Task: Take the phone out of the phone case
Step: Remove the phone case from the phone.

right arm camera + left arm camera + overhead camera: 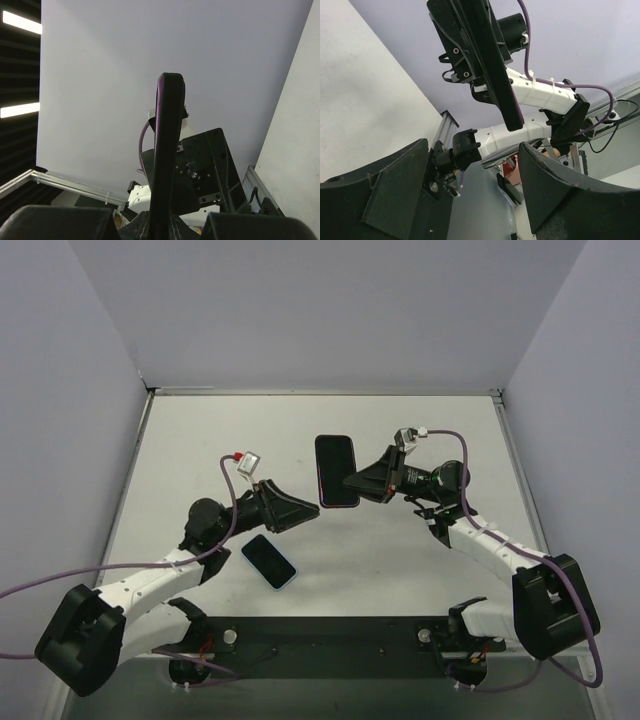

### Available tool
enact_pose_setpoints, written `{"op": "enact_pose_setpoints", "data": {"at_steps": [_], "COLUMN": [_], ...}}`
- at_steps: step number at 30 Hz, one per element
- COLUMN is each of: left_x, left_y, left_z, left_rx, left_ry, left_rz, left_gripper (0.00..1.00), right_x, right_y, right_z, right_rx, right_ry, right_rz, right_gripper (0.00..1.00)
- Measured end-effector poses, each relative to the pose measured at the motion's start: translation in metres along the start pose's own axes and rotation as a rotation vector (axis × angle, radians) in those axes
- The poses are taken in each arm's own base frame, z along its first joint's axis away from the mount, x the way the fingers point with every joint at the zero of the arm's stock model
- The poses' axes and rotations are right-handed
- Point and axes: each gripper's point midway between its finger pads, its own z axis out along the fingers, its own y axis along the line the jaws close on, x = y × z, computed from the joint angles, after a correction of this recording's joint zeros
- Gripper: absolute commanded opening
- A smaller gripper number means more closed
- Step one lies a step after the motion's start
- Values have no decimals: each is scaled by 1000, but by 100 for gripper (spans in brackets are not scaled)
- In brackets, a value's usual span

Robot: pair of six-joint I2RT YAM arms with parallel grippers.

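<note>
Left arm (150, 580): we see it reach from its base at the near left corner toward the middle of the tabletop (200, 440), with a purple cable (232, 485) looped over the wrist.
Left fingers (290, 510): spread apart with nothing between them, pointing right toward the phone case. In their own wrist view the two dark pads frame an open gap.
Phone (269, 561): it lies flat on the tabletop, dark screen up and a pale blue edge showing. It is just in front of the left fingers, apart from them, and set at a slant.
Phone case (336, 468): a dark slab with a purple-pink rim, held up off the tabletop near the centre, well apart from the phone. From the left wrist we see it almost edge-on against the lavender wall (580, 45). From the right wrist it stands as a narrow upright strip. We cannot tell whether anything sits inside it.
Right fingers (365, 482): clamped on the phone case at its near right part — the case rises straight up from between them in the right wrist view.
Right arm (490, 550): it bends in from the near right corner, its own purple cable arcing over the wrist.
</note>
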Motion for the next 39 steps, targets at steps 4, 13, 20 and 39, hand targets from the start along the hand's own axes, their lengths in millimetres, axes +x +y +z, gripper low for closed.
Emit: {"op": "enact_pose_setpoints", "data": {"at_steps": [4, 13, 20, 39], "left_x": [1, -6, -4, -4], "left_y": [-7, -38, -33, -37], "left_z": [5, 15, 18, 18], "left_rx": [38, 164, 169, 183], "left_ry": [14, 5, 17, 18], "left_rz": [-18, -16, -48, -75], "left_gripper": [75, 56, 33, 37], "right_x": [1, 4, 6, 6], "right_y": [0, -2, -4, 0], "right_z": [1, 3, 5, 5], "right_rx": [-1, 2, 3, -10], "right_ry": [4, 13, 20, 18], "right_rz": [1, 6, 12, 11], "right_gripper": [0, 0, 0, 0]}}
